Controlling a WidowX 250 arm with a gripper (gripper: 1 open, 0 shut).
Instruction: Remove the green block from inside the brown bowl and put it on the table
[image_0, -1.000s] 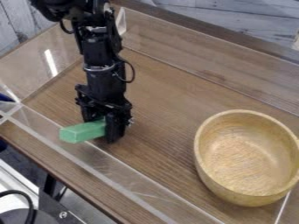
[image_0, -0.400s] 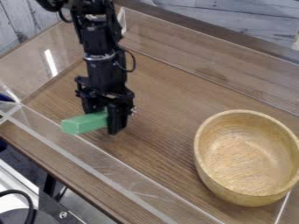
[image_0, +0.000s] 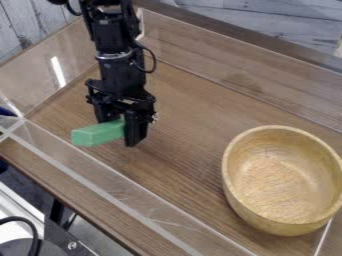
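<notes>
The green block (image_0: 92, 134) is a small bright green bar held at its right end by my gripper (image_0: 124, 130), which is shut on it; the rest of the bar sticks out to the left. It hangs at or just above the table (image_0: 214, 95), near the front left, and I cannot tell whether it touches the wood. The brown bowl (image_0: 282, 178) stands at the front right, well apart from the gripper, with nothing inside it.
Clear acrylic walls edge the table; the front wall (image_0: 114, 205) runs close below the gripper and block. The black arm (image_0: 112, 45) rises toward the top left. A pale surface lies beyond the back wall (image_0: 287, 25).
The gripper, still shut on the green block, has shifted up and slightly back in the image, carrying the block with it. The bowl has not moved.
</notes>
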